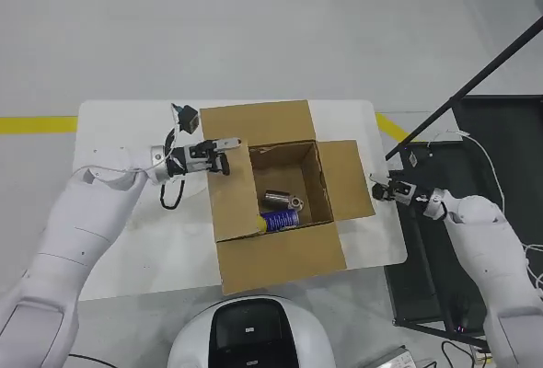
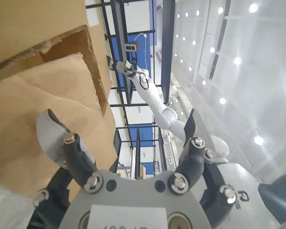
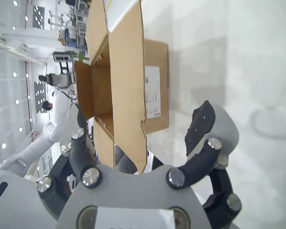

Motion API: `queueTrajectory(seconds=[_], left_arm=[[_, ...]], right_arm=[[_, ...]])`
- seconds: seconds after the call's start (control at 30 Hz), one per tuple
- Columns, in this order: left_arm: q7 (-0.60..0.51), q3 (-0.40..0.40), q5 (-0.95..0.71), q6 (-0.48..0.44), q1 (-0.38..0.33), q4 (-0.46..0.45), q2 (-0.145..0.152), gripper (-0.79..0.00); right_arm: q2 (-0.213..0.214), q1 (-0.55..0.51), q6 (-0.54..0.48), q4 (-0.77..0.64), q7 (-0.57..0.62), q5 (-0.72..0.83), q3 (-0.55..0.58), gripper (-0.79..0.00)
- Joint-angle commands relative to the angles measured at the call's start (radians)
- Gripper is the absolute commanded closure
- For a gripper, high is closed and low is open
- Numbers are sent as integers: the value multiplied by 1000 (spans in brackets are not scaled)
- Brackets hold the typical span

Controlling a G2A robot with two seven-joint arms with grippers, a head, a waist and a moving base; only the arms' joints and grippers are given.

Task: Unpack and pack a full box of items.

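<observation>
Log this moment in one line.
box open on table | can, metal part inside | left gripper jaws open at left flap | right gripper jaws open just beyond right flap

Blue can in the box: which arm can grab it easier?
Probably left. The left gripper hangs open at the left edge of the box, close to the blue can. The right gripper sits outside, beyond the right flap.

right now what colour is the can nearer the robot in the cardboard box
Blue cylindrical can with a yellow end, best in the top view.
</observation>
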Motion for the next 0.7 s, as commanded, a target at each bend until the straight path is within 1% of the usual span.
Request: queueTrajectory(seconds=[0.0, 0.07, 0.17, 0.27, 0.37, 0.5, 0.6, 0.67], left_arm=[[27, 24, 33, -5, -4, 17, -9, -785], [44, 37, 68, -15, -10, 24, -15, -785], [66, 37, 94, -32, -11, 12, -18, -785], [73, 16, 96, -48, -1, -20, -13, -785], [71, -19, 92, -54, 16, -63, -2, -785], [78, -83, 89, -49, 52, -125, 19, -785], [76, -139, 82, -38, 88, -178, 37, -785], [75, -179, 80, -30, 115, -215, 50, -785]], right_arm=[[-6, 6, 16, -6, 39, 51, -19, -785], [-7, -1, 34, -30, 58, 120, -24, -785], [2, -20, 58, -95, 81, 203, -11, -785], [20, -51, 83, -192, 107, 276, 23, -785], [37, -86, 118, -314, 141, 329, 55, -785], [55, -113, 177, -479, 201, 322, 48, -785], [56, -105, 209, -569, 233, 303, -11, -785], [52, -83, 213, -585, 237, 276, -68, -785]])
